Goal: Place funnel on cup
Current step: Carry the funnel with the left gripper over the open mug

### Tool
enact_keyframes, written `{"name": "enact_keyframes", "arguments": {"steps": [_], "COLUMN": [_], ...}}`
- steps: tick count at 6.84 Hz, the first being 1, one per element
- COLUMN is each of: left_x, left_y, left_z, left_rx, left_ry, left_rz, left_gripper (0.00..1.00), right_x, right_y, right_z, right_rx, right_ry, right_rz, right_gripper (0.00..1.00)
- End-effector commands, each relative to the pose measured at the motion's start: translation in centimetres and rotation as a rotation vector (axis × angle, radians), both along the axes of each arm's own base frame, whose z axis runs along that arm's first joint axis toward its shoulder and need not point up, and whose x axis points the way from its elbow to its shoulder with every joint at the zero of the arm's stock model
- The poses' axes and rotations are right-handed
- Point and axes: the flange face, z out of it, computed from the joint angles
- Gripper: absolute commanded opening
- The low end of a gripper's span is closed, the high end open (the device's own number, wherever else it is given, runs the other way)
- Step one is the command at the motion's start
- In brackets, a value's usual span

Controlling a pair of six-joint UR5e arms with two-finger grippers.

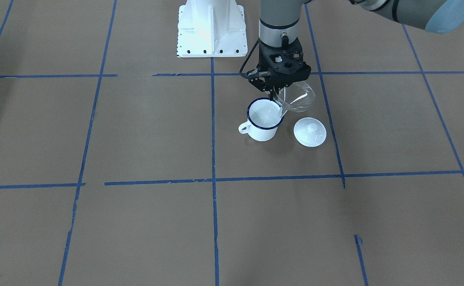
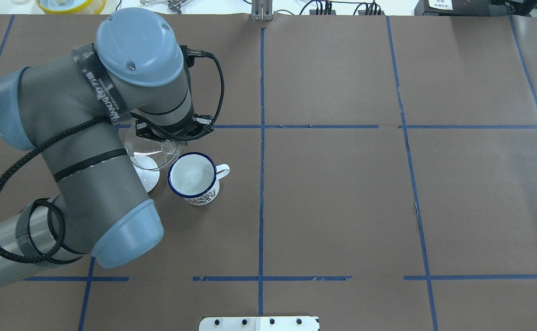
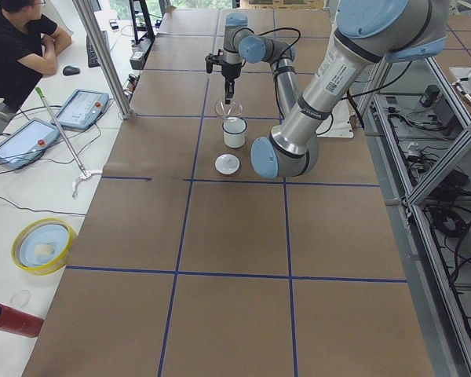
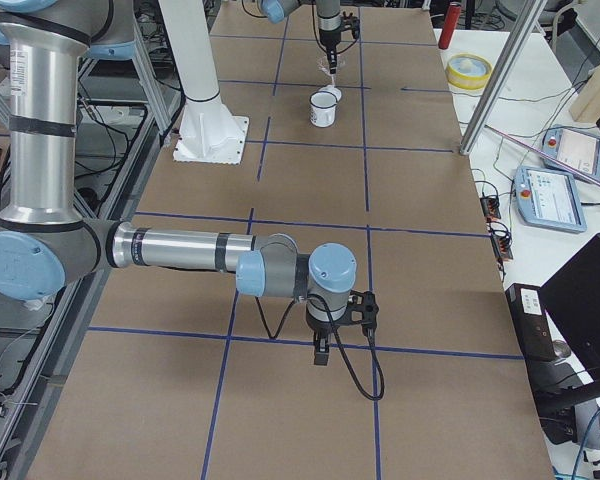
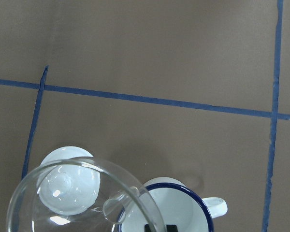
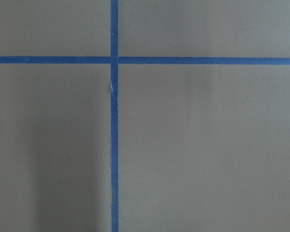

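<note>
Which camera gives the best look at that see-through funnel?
The front-facing view: the whole funnel shows, tilted, held by the left tool near the enamel mug. The left wrist view shows it large but cropped; overhead, the arm hides part; side views show it tiny; right wrist, nothing.

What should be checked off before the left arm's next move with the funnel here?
1. Grip: the left gripper is shut on the rim of the clear funnel: ok.
2. Target: the enamel mug stands upright, mouth open, nothing inside: ok.
3. The knobbed lid is off the mug and lies beside it: ok.
4. Funnel centred over the mug: not ok; it hangs mostly over the lid.
5. Funnel level: not ok; it is tilted.
6. The right gripper is far from the mug: ok; whether it is open or shut: cannot tell.
</note>
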Motion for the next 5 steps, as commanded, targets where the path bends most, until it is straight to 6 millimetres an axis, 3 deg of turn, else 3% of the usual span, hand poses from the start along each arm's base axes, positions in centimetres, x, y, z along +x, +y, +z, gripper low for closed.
{"name": "enact_keyframes", "arguments": {"steps": [1, 3, 5], "left_x": [3.4, 6.7, 7.2], "left_y": [0.4, 1.6, 1.4], "left_z": [-0.3, 0.8, 0.9], "left_rx": [-0.01, 0.016, 0.021], "left_ry": [-0.055, -0.111, -0.104], "left_rz": [0.028, 0.047, 0.048], "left_gripper": [0.0, 0.0, 0.0], "right_x": [0.0, 0.0, 0.0], "right_y": [0.0, 0.0, 0.0], "right_z": [0.0, 0.0, 0.0], "right_rx": [0.0, 0.0, 0.0], "right_ry": [0.0, 0.0, 0.0], "right_rz": [0.0, 0.0, 0.0], "right_gripper": [1.0, 1.0, 1.0]}}
